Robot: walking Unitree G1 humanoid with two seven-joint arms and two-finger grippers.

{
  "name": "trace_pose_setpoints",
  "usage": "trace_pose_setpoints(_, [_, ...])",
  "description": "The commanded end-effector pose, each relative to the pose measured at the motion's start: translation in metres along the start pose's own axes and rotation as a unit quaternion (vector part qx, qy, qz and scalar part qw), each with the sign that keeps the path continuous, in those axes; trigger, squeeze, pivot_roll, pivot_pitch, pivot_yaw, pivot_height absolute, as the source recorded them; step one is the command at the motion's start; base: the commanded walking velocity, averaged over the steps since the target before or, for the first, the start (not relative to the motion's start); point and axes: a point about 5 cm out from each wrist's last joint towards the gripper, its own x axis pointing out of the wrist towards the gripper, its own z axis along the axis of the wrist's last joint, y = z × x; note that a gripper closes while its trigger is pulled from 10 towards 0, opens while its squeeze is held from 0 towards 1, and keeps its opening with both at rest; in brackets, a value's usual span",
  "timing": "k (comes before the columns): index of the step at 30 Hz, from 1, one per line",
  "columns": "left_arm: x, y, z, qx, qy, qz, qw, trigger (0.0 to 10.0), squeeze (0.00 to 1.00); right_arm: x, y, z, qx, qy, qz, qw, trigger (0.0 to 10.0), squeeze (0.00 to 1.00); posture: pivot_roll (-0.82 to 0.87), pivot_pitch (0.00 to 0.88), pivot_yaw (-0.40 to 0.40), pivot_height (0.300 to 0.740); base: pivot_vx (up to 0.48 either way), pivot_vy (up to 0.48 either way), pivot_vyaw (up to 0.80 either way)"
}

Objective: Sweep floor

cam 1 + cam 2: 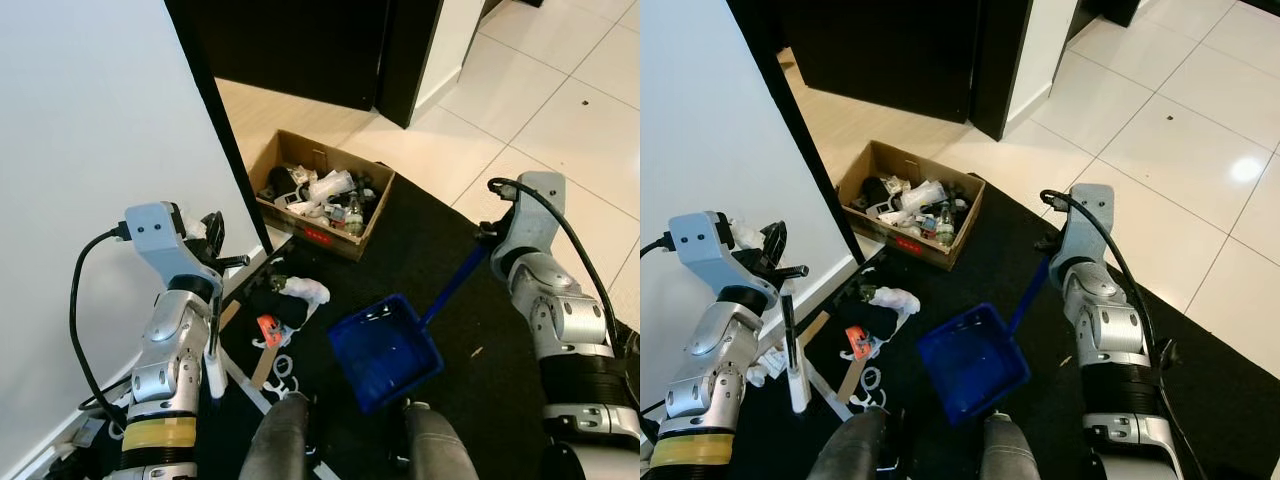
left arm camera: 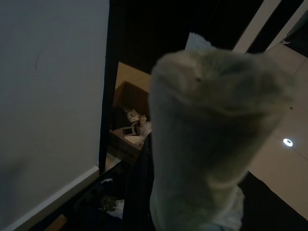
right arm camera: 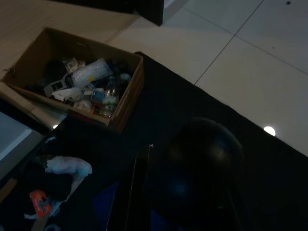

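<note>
One blue plastic dustpan (image 1: 385, 350), square, long-handled: on the black mat (image 1: 470, 300), nearest the robot, its handle rising to the right gripper (image 1: 487, 232), which is clenched around it.
One white broom handle (image 1: 796, 385): left of the dustpan, upright, grasped by the left gripper (image 1: 775, 262) at its top.
Loose litter, left of the dustpan: one crumpled white cloth (image 1: 305, 289); one orange scrap (image 1: 268, 329); a few white plastic rings (image 1: 283, 366), number unclear.
One open brown cardboard box (image 1: 322, 196), filled with mixed rubbish including one clear bottle (image 3: 109, 94): beyond the dustpan, at the mat's far edge.
One white wall panel (image 1: 90, 130): left of the box.
One expanse of pale floor tiles (image 1: 560, 110): right of the box and beyond it.
</note>
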Motion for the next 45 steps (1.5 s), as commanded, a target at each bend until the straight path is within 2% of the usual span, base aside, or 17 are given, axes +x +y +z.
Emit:
trace_pose_setpoints(1, [-0.001, 0.001, -0.003, 0.009, 0.004, 0.005, 1.000, 10.0, 0.00, -0.002, 0.003, -0.011, 0.008, 0.008, 0.004, 1.000, 10.0, 0.00, 0.04, 0.214, 0.027, 0.740, 0.000, 0.000, 0.00])
trace_pose_setpoints(9, [-0.001, 0.002, -0.005, 0.011, 0.006, 0.004, 1.000, 10.0, 0.00, 0.000, 0.002, -0.015, 0.028, -0.015, -0.017, 0.999, 10.0, 0.00, 0.05, 0.206, 0.031, 0.740, 0.000, 0.000, 0.00])
trace_pose_setpoints(13, [-0.002, 0.003, -0.005, 0.011, 0.009, 0.006, 1.000, 10.0, 0.00, -0.001, 0.001, -0.006, 0.042, -0.044, -0.024, 0.998, 10.0, 0.00, 0.05, 0.203, 0.034, 0.740, 0.000, 0.000, 0.00])
trace_pose_setpoints(14, [-0.004, 0.008, -0.006, 0.009, 0.021, 0.017, 1.000, 10.0, 0.00, -0.002, 0.004, 0.000, 0.044, -0.064, -0.021, 0.997, 10.0, 0.00, 0.04, 0.204, 0.037, 0.740, 0.000, 0.000, 0.00])
trace_pose_setpoints(20, [-0.009, 0.024, -0.009, 0.025, 0.036, 0.034, 0.998, 10.0, 0.00, -0.001, 0.011, 0.000, 0.049, -0.075, -0.008, 0.996, 10.0, 0.00, 0.05, 0.204, 0.039, 0.740, 0.000, 0.000, 0.00])
trace_pose_setpoints(22, [-0.013, 0.040, -0.010, 0.028, 0.042, 0.056, 0.997, 10.0, 0.00, 0.000, 0.019, -0.001, 0.048, -0.082, 0.003, 0.996, 10.0, 0.00, 0.05, 0.205, 0.037, 0.740, 0.000, 0.000, 0.00])
trace_pose_setpoints(24, [-0.014, 0.044, -0.011, 0.026, 0.044, 0.062, 0.997, 10.0, 0.00, 0.001, 0.021, -0.001, 0.049, -0.086, 0.006, 0.995, 10.0, 0.00, 0.05, 0.205, 0.037, 0.740, 0.000, 0.000, 0.00])
trace_pose_setpoints(25, [-0.018, 0.057, -0.015, 0.023, 0.052, 0.087, 0.995, 10.0, 0.00, 0.003, 0.025, -0.005, 0.045, -0.076, 0.013, 0.996, 10.0, 0.00, 0.05, 0.205, 0.036, 0.740, 0.000, 0.000, 0.00])
trace_pose_setpoints(27, [-0.019, 0.061, -0.017, 0.021, 0.055, 0.094, 0.994, 10.0, 0.00, 0.004, 0.025, -0.008, 0.041, -0.070, 0.014, 0.997, 10.0, 0.00, 0.05, 0.205, 0.036, 0.740, 0.000, 0.000, 0.00])
trace_pose_setpoints(28, [-0.024, 0.072, -0.023, 0.026, 0.068, 0.120, 0.990, 10.0, 0.00, 0.007, 0.029, -0.019, 0.028, -0.033, 0.024, 0.999, 10.0, 0.00, 0.05, 0.205, 0.034, 0.740, 0.000, 0.000, 0.00])
trace_pose_setpoints(33, [-0.031, 0.082, -0.028, 0.033, 0.075, 0.141, 0.987, 10.0, 0.00, 0.007, 0.030, -0.027, 0.020, -0.011, 0.028, 0.999, 10.0, 0.00, 0.06, 0.208, 0.029, 0.740, 0.000, 0.000, 0.00])
trace_pose_setpoints(35, [-0.034, 0.085, -0.027, 0.065, 0.060, 0.152, 0.984, 10.0, 0.00, 0.006, 0.030, -0.022, 0.025, -0.018, 0.025, 0.999, 10.0, 0.00, 0.05, 0.214, 0.025, 0.740, 0.000, 0.000, 0.00])
trace_pose_setpoints(36, [-0.034, 0.085, -0.027, 0.065, 0.060, 0.152, 0.984, 10.0, 0.00, 0.006, 0.030, -0.022, 0.025, -0.018, 0.025, 0.999, 10.0, 0.00, 0.05, 0.214, 0.025, 0.740, 0.000, 0.000, 0.00])
trace_pose_setpoints(37, [-0.035, 0.086, -0.027, 0.100, 0.050, 0.151, 0.982, 10.0, 0.00, 0.006, 0.030, -0.014, 0.032, -0.030, 0.024, 0.999, 10.0, 0.00, 0.06, 0.216, 0.023, 0.740, 0.000, 0.000, 0.00])
trace_pose_setpoints(38, [-0.035, 0.085, -0.028, 0.110, 0.054, 0.148, 0.981, 10.0, 0.00, 0.006, 0.029, -0.010, 0.035, -0.035, 0.023, 0.999, 10.0, 0.00, 0.06, 0.216, 0.023, 0.740, 0.000, 0.000, 0.00])
trace_pose_setpoints(40, [-0.035, 0.086, -0.030, 0.114, 0.061, 0.146, 0.981, 10.0, 0.00, 0.006, 0.029, -0.005, 0.037, -0.044, 0.023, 0.998, 10.0, 0.00, 0.06, 0.217, 0.023, 0.740, 0.000, 0.000, 0.00])
trace_pose_setpoints(45, [-0.037, 0.082, -0.039, 0.106, 0.074, 0.142, 0.982, 10.0, 0.00, 0.000, 0.029, 0.031, 0.029, -0.078, 0.033, 0.996, 10.0, 0.00, 0.04, 0.225, 0.023, 0.740, 0.000, 0.000, 0.00])
